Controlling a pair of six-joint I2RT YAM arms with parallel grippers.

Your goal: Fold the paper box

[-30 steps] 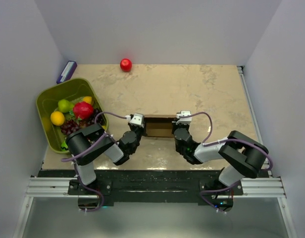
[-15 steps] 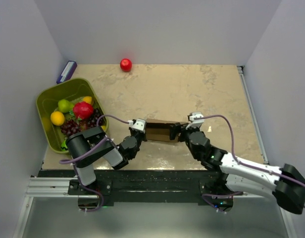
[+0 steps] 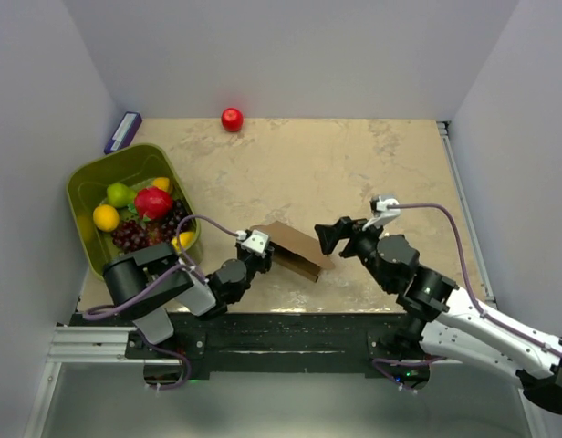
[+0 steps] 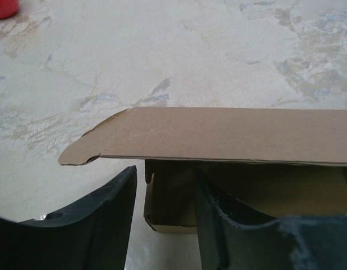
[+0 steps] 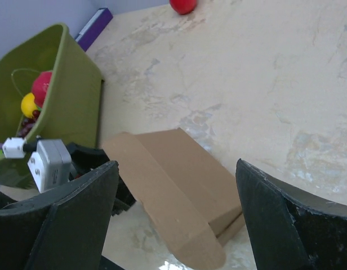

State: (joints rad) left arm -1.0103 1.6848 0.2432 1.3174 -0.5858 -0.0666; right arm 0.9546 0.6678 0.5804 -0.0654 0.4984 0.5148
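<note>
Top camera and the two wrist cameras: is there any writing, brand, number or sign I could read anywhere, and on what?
None can be read.
Paper box: plain brown, no print on the faces shown.
Purple pack at the table's far left corner: too small to tell whether it bears any text.
Green bin: no marks visible.

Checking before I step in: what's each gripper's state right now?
Left gripper: open, fingers apart at the end of the box.
Right gripper: open, holding nothing.
</note>
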